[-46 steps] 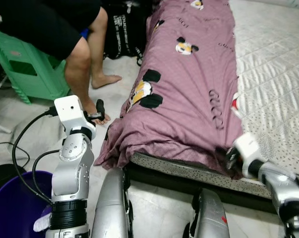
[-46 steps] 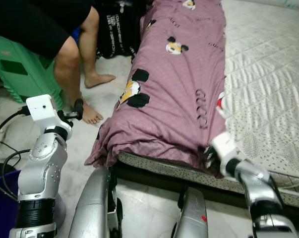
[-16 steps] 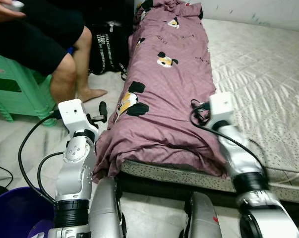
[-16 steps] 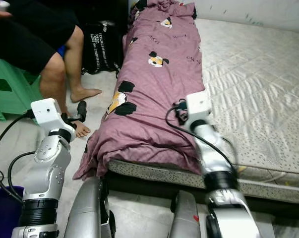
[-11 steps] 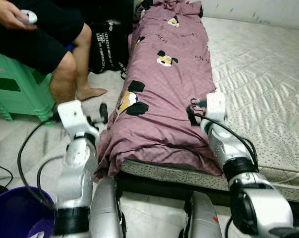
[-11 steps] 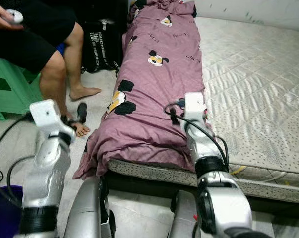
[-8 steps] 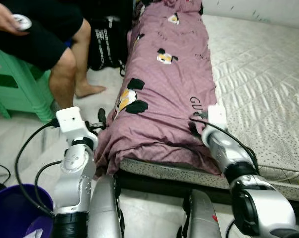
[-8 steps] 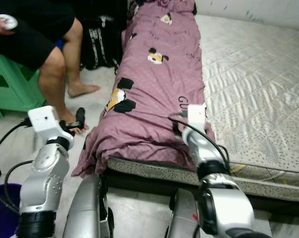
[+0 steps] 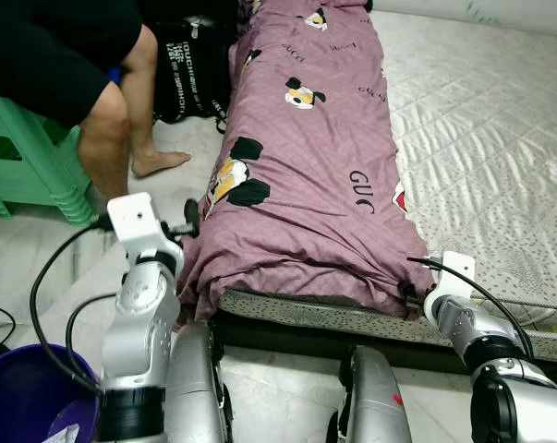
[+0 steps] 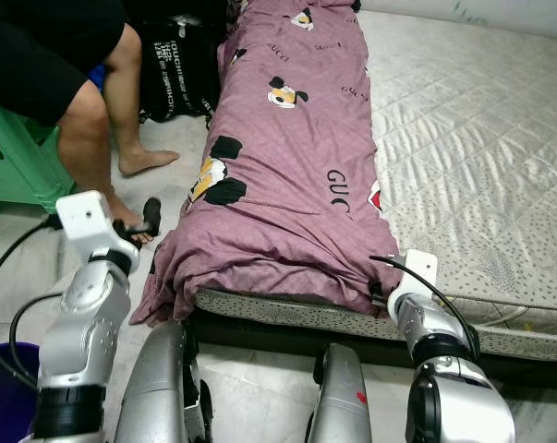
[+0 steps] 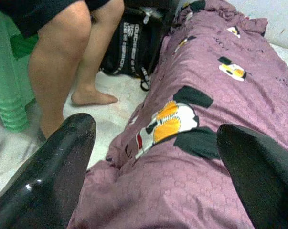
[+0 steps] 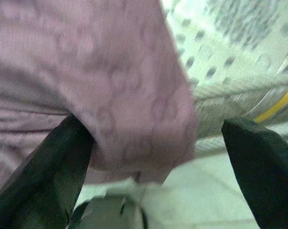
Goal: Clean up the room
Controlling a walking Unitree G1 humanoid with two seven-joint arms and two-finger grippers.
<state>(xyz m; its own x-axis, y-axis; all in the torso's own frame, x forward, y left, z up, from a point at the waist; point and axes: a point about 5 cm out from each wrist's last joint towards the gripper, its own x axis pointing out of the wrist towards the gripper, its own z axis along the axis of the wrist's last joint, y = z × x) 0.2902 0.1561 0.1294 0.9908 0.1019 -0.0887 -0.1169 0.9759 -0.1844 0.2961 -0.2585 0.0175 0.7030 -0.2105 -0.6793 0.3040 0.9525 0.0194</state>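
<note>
Quilt [image 9: 306,175] lies along the mattress's [image 9: 500,148] left side. Right pincer [image 12: 148,157] gapes empty at its near corner, left pincer [image 11: 153,157] likewise; a shallow bite could slip off, or drag it floorward.

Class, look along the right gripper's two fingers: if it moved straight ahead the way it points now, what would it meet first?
Most likely the near corner of the purple blanket overhanging the mattress; the open right gripper already frames it, though depth is unclear.
</note>
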